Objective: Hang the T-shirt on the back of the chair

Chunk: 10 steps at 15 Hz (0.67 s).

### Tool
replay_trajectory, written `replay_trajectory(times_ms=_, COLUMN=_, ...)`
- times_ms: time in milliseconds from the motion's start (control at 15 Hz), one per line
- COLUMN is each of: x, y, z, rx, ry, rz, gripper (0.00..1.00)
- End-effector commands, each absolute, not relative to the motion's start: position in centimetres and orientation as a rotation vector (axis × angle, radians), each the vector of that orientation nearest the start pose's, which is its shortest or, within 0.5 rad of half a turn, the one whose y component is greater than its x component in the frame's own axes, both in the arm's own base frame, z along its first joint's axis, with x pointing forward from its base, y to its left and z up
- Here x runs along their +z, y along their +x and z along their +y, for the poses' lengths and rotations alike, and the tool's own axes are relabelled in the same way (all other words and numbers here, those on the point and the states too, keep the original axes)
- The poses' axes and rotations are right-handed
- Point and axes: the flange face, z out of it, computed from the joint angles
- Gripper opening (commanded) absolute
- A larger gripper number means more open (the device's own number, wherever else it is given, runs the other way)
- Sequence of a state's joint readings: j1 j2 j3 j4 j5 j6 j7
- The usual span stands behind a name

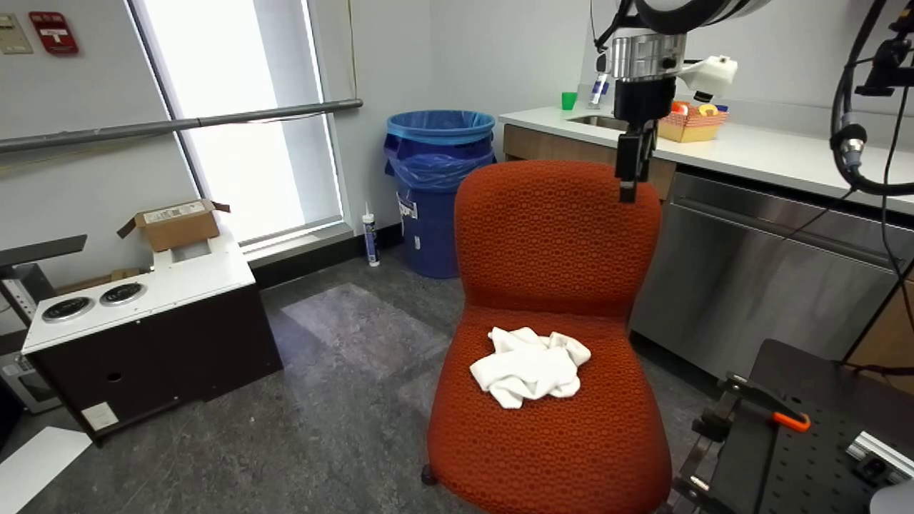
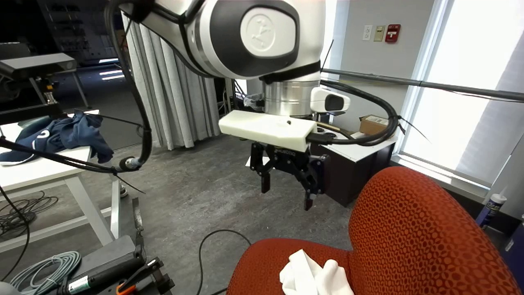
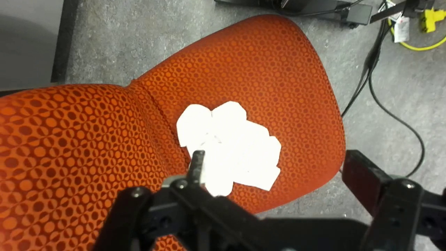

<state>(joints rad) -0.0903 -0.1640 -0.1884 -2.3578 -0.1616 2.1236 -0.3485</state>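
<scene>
The white T-shirt [image 1: 530,365] lies as a crumpled bundle on the seat of the red-orange chair [image 1: 557,243]; its shape as a garment cannot be made out. It also shows in an exterior view [image 2: 313,278] and, overexposed, in the wrist view [image 3: 233,146]. The chair's back [image 2: 425,229] is upright and bare. My gripper [image 2: 286,198] is open and empty, pointing down, well above the seat. In the wrist view the gripper's fingers [image 3: 275,155] stand wide apart, the left fingertip overlapping the T-shirt's edge in the picture, without touching it.
A counter [image 1: 778,150] with a dishwasher [image 1: 771,264] stands behind the chair, beside a blue bin [image 1: 432,235]. A dark table with tools [image 1: 821,428] stands near the seat. A navy garment [image 2: 69,133] lies on a white table [image 2: 41,174]. Cables [image 3: 393,111] lie on the floor.
</scene>
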Motion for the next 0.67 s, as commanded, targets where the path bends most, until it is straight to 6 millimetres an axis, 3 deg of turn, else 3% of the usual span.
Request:
replay_trajectory(times_ms=0, x=36.8, y=48.5, z=-16.5, rx=0.103, ry=-3.166, rz=-0.117, gripper=1.00)
replay_trajectory(times_ms=400, x=31.9, y=53.5, z=-18.4, rx=0.163, ry=-3.161, rz=-0.001, gripper=1.00)
replay_trajectory(times_ms=533, x=31.1, y=54.1, z=-18.7, rx=0.191, ry=-3.162, rz=0.021, gripper=1.00)
replay_trajectory(times_ms=600, x=31.5, y=52.6, z=-18.0, rx=0.193, ry=-3.169, rz=-0.027, gripper=1.00)
